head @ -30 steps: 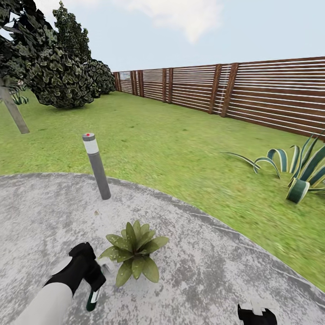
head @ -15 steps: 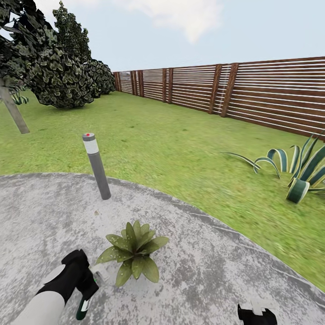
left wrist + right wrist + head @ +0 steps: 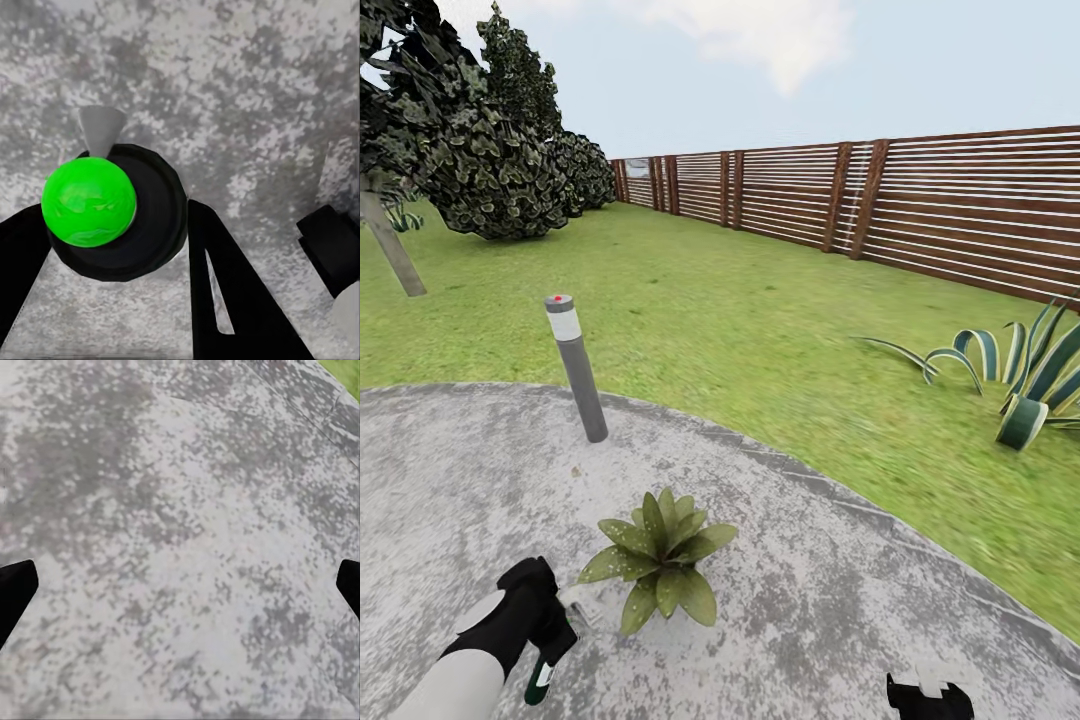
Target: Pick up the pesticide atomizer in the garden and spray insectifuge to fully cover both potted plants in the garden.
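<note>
head view: left gripper [image 3: 545, 630] clamps the pesticide atomizer [image 3: 541, 678] just beside a potted plant [image 3: 658, 570] on the stone patio [image 3: 810, 600]. left wrist view: fingers [image 3: 225, 292] closed around the atomizer's dark body, green top. right wrist view: right gripper [image 3: 180, 585] spread wide, holding nothing, above bare stone.

So the ground here is a round patio [image 3: 840, 600] of mottled grey stone, with lawn [image 3: 760, 330] wrapping its curved edge. Sitting on the stone: one potted plant [image 3: 657, 570], a speckled green rosette well inside the edge, and a grey lamp post [image 3: 577, 368] with a red dot on top, tilted a bit, just inside the far edge. On the grass off the right edge there's a striped agave [image 3: 1020, 385].
</note>
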